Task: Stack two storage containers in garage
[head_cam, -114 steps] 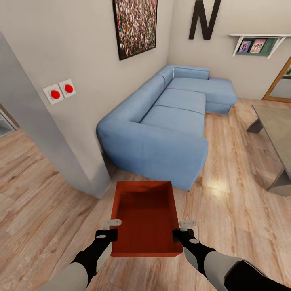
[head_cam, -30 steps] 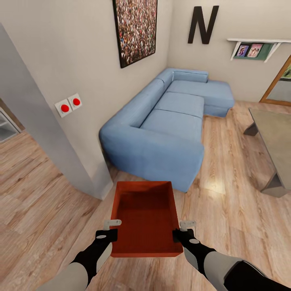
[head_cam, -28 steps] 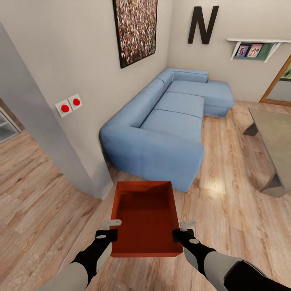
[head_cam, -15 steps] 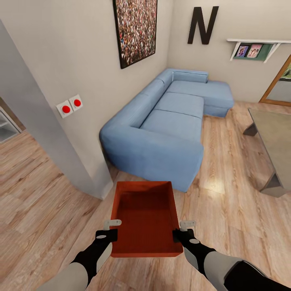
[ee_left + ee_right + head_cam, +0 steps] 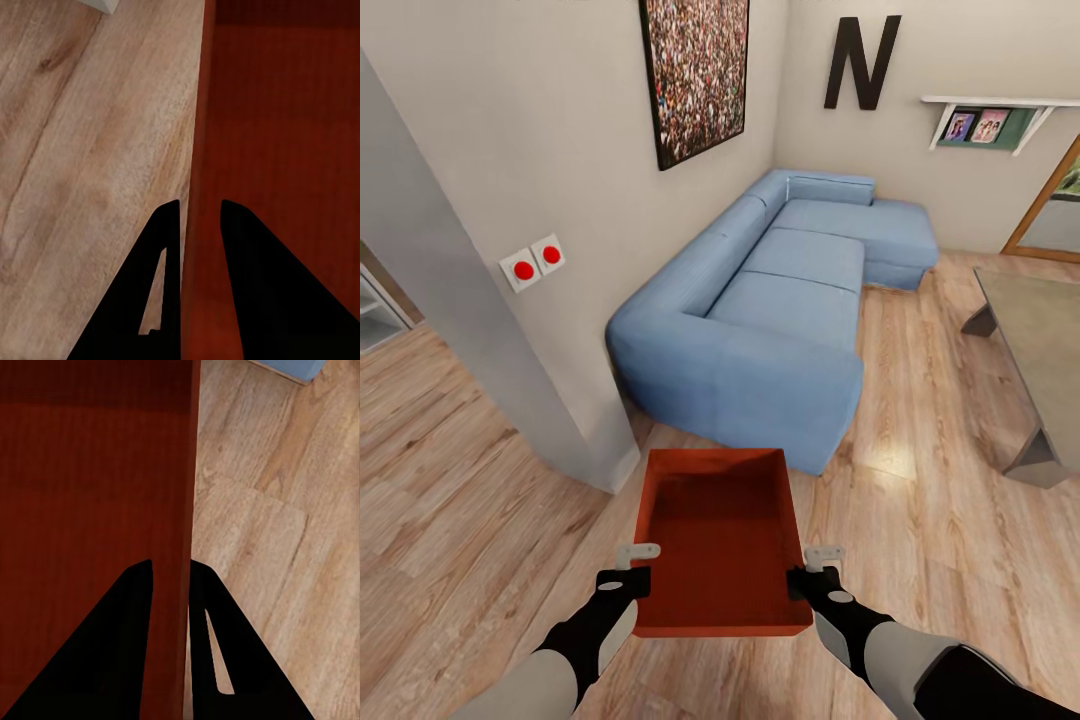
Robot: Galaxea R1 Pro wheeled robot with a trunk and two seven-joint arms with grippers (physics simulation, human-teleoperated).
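Head view: I carry one orange-red, thin-walled rectangular storage container (image 5: 718, 545) at lower centre, above the light wood-plank floor (image 5: 940, 500) in the living room, short of the blue sectional sofa (image 5: 780, 300). My left hand (image 5: 630, 566) pinches its left wall, my right hand (image 5: 812, 568) its right. This is the haul to the garage; next I judge I must turn toward the exit. Against 3.8 s ago, the view has swung slightly.

Left wrist view: both fingers (image 5: 161, 300) straddle the wall.

Right wrist view: same pinch.
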